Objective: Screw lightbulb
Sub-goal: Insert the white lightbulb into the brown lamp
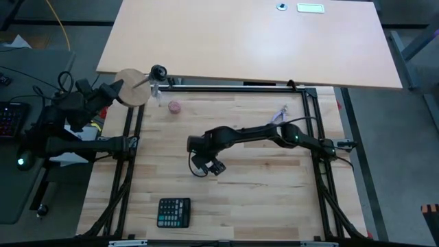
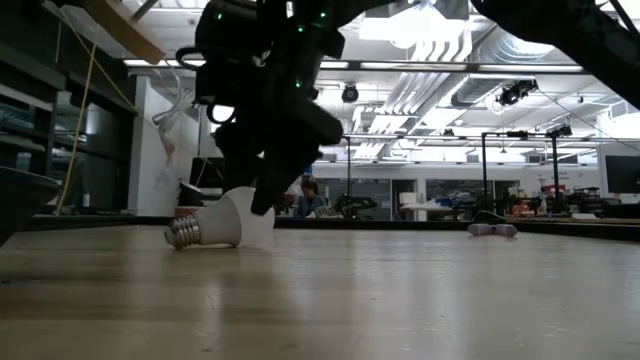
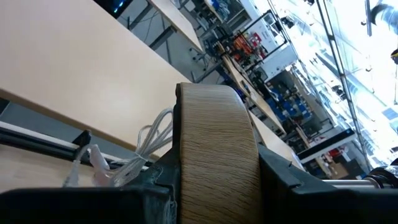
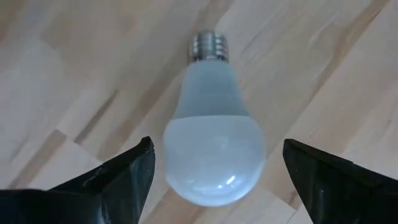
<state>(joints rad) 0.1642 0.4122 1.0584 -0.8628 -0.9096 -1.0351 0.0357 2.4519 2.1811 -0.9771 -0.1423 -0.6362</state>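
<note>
Glass, I judge, so light, slick and breakable: the lightbulb (image 4: 213, 144) lies on its side on the surface near its middle. My right claw (image 4: 214, 180) hangs wide open around its fat end; I'd pinch there gently. At ten o'clock, my left claw (image 3: 214, 186) grips the wooden disc (image 3: 214, 134).

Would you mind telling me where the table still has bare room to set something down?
Bare wood lies between the calculator and the right arm's frame rail, and between the pink object and the white cable. It is crowded mid-table, where the right gripper straddles the lightbulb, and at the far left corner, where the left gripper holds the wooden disc.
</note>
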